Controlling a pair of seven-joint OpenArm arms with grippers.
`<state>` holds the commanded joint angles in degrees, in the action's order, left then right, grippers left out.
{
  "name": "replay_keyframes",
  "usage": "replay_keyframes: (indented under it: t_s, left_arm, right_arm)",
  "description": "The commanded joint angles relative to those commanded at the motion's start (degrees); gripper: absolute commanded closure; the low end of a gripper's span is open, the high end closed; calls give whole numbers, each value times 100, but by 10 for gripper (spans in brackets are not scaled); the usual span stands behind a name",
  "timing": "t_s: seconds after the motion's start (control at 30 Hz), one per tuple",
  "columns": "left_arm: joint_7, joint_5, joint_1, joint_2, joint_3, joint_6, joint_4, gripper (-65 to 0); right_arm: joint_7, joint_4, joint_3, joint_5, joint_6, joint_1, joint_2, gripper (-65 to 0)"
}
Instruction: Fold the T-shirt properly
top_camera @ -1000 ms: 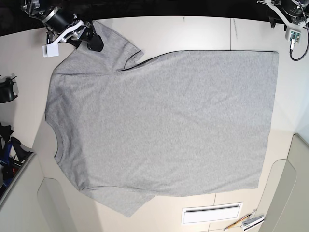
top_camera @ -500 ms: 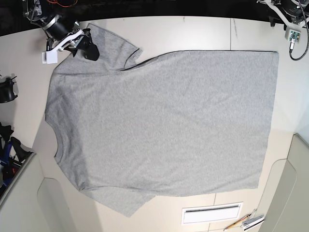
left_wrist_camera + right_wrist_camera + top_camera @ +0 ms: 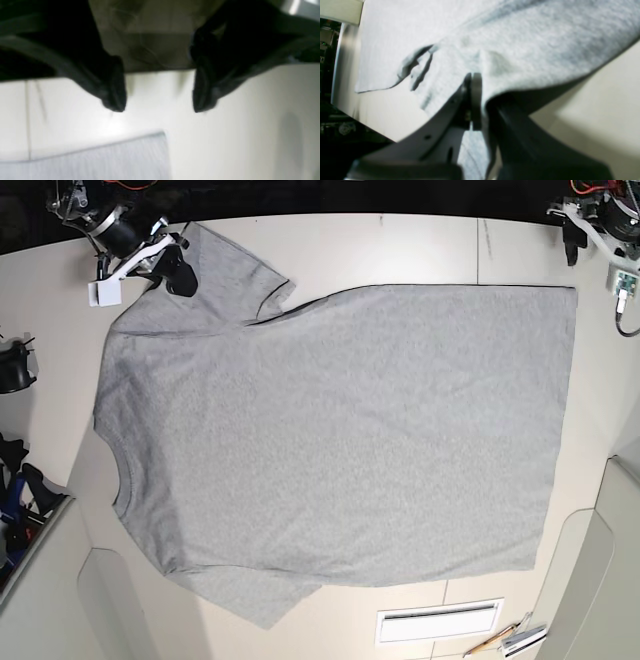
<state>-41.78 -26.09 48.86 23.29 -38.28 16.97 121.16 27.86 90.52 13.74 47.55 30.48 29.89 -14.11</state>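
You're running the R gripper [image 3: 481, 80] w/ its fingers closing on the T-shirt [image 3: 340, 430], pinching an edge near the sleeve at the top-left of the base view. Your L gripper [image 3: 160, 107] is hanging w/ fingers spread, gripping nothing, near the shirt's top-right corner. The shirt is lying wide across the table [image 3: 400, 250], one sleeve sticking up top-left, the other poking out bottom-left.

Probs you're facing: if you're lifting w/ R alone, the soft cloth is prob. dragging askew, b/c the L corner isn't being held. If R is catching only a thin lip, it's risking a slip; if it's taking 1 layer of 2, the layers are shearing & bunching. If L is coming in too high or wide, it's missing that flat corner; too low, it's pushing the fabric into a ruck.

Material-wise, you're handling matte heather-grey knit, fine-speckled, limp, draping in a rounded fold over the R finger. The body is forming a broad, near-rectangular sheet, mostly smooth, w/ soft creases running down the left side; the top-left sleeve is tapering, its hem curling a bit.
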Motion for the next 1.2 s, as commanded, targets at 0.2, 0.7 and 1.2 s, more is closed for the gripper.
replay_keyframes:
  t_s: [0.2,0.7,1.2]
  left_arm:
    - [-433,-1394,-658,535,-531,656,-1209,-467]
    - [-1357,-3947,-1987,1453,-529,2127,-4741,-467]
    - [-1853,-4356,-2236,1497,87,2303,-5549,-468]
  right_arm:
    - [0,0,0,0,0,0,-2,0]
    - [24,0,0,-2,9,0,-4,0]
    - [22,0,0,2,105,0,-15,0]
